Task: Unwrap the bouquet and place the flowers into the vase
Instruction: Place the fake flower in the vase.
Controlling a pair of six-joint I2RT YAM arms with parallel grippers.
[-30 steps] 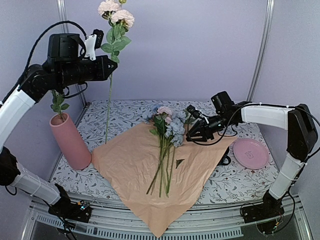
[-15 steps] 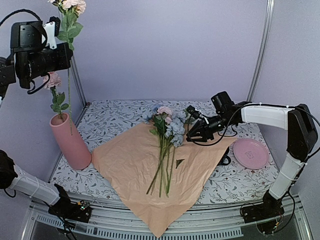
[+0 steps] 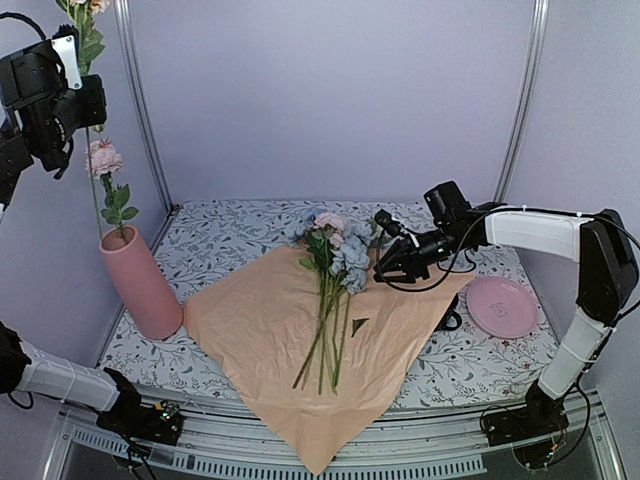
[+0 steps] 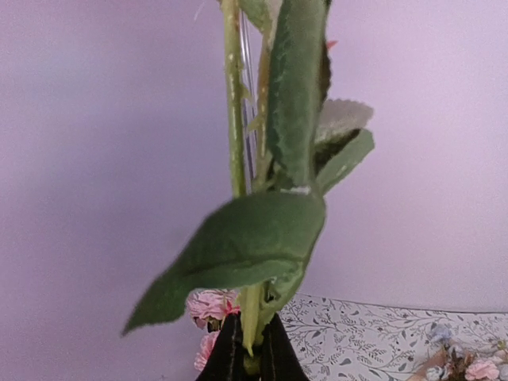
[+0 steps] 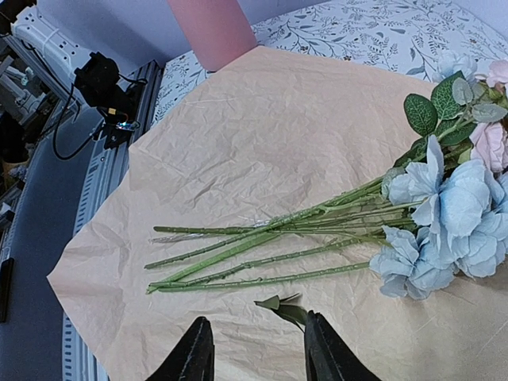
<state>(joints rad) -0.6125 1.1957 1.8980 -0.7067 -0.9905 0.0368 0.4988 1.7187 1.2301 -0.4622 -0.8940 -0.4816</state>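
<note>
Gripping one flower by its stem with closed jaws, the left gripper has swung further left and now holds it upright over the vase. The right gripper hovers, jaws open, beside the remaining flowers on the paper.

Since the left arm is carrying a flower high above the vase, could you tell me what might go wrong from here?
The long stem pinched in the left gripper hangs down toward the tall, narrow vase; lowered off-centre, it could catch the rim and tip it. Its leaves might also snag the pink bloom standing in the vase.
</note>
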